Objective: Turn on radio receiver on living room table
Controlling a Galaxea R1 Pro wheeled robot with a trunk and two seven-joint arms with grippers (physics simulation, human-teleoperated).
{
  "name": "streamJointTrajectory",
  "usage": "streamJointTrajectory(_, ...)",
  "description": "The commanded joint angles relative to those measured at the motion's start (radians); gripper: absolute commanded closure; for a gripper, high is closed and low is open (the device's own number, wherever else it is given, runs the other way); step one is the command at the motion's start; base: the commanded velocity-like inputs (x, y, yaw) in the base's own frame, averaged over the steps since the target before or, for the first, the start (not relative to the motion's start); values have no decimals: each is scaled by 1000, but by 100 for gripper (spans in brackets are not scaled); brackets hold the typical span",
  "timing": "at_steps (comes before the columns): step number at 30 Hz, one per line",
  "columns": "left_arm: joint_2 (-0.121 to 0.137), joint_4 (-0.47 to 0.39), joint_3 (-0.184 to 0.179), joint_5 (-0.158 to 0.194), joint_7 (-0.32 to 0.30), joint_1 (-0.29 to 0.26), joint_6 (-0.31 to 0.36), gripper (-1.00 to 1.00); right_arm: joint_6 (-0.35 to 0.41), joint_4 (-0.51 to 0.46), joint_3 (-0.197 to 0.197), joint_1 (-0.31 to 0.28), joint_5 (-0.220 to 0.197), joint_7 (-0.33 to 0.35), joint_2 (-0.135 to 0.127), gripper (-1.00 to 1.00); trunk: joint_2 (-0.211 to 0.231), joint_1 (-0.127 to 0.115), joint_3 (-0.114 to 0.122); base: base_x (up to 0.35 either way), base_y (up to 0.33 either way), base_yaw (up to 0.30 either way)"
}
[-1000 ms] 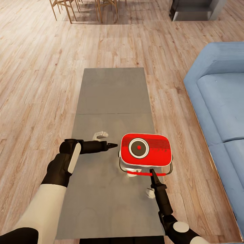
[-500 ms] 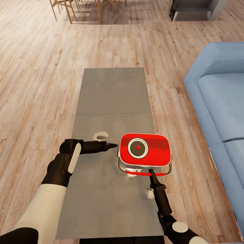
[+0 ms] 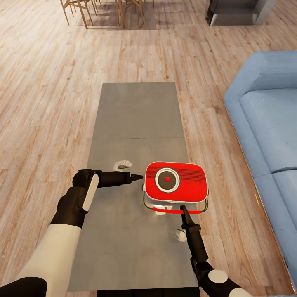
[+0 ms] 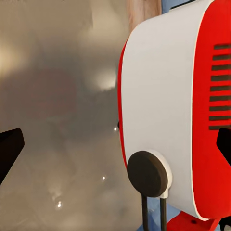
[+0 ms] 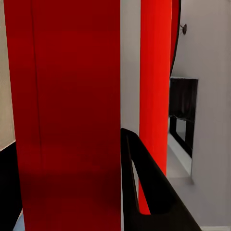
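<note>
Head view: the radio [image 3: 176, 182] is seen on the near half of the grey table [image 3: 138, 111], lifted slightly. Left gripper [image 3: 138, 177] is held wide open just beside it; right gripper [image 3: 184, 211] at its near edge, jaw state cannot be told. Switching on is judged not yet confirmed.

Surfaces I see from here

Glossy red plastic radio receiver [image 3: 176, 183], matte grey concrete-like table [image 3: 136, 111], light wood plank floor [image 3: 49, 82], soft blue cloth sofa [image 3: 268, 123].

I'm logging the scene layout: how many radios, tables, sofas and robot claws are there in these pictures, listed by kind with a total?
Radio receiver: 1
Grey table: 1
Light blue sofa: 1
Claws: 2, the left claw and the right claw
Total: 5
</note>
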Motion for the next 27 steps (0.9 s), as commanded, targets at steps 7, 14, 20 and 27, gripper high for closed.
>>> streamJointTrajectory(7, -1, -9, -1, -1, -1, 0, 0, -100, -2, -1, 1, 0, -1, 1, 0, 100, 0, 0, 0, 0, 0, 0)
streamJointTrajectory(14, -2, -12, -24, 1, -4, 0, -2, -100, -1, -1, 1, 0, -2, 1, 0, 100, 0, 0, 0, 0, 0, 0)
streamJointTrajectory(20, -4, -13, -36, 8, -11, 0, -3, -100, 0, -1, 1, 0, -3, 2, 0, 100, 0, 0, 0, 0, 0, 0)
streamJointTrajectory(27, -44, -14, -39, 15, -71, 0, -2, -100, 0, 5, 1, 0, -2, 4, 0, 100, 0, 0, 0, 0, 0, 0)
